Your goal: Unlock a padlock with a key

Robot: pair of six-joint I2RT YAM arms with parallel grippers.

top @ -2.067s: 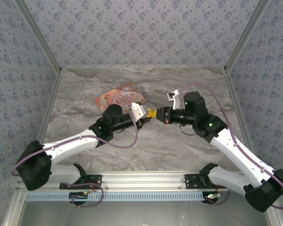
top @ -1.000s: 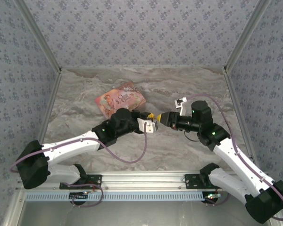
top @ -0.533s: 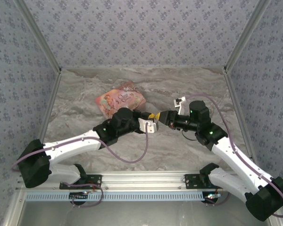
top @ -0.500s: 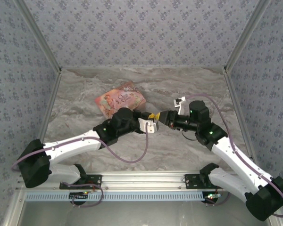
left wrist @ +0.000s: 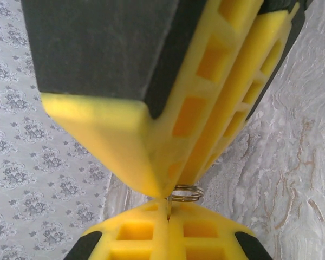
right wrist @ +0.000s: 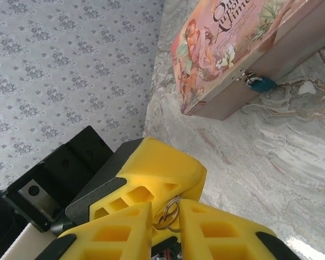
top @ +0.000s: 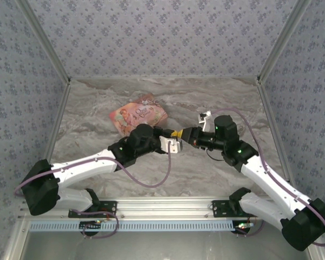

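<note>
Slippage risk: yellow left fingers (left wrist: 124, 135), fully shut, pinch the thin silvery key ring (right wrist: 167, 215), yellow right fingers still closing on it; a mistimed release drops it.

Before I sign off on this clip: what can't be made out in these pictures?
The key: both wrist views show just its ring; the blade is buried between the yellow fingers.
The padlock: right wrist view, too small to show its keyhole or whether the shackle is latched.
The pink box: right wrist view, cut off by the top and right edges.
</note>
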